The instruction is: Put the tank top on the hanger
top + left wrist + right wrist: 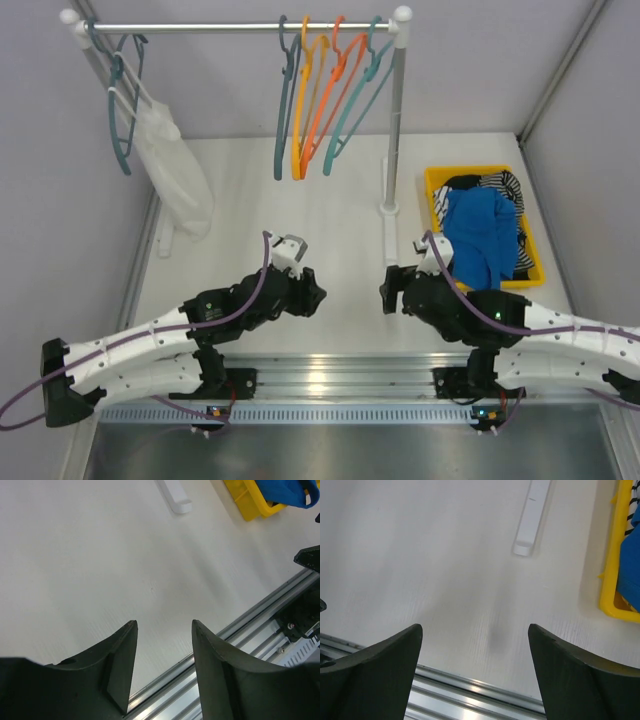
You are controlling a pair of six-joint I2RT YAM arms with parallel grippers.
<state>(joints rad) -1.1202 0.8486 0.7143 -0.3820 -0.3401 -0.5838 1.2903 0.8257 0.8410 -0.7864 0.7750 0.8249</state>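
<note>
Left claw (164, 630), right claw (475, 632): both agape

Tank top (480, 235) heaped in yellow bin (436, 182) on right of surface (300, 220), hangers (297, 130) on rail (240, 27), left hand (314, 296) and right hand (386, 293) facing, apart.

Two arms (150, 345) (540, 320), tank tops (480, 235), one yellow bin (470, 171), one rail (200, 27).
</note>
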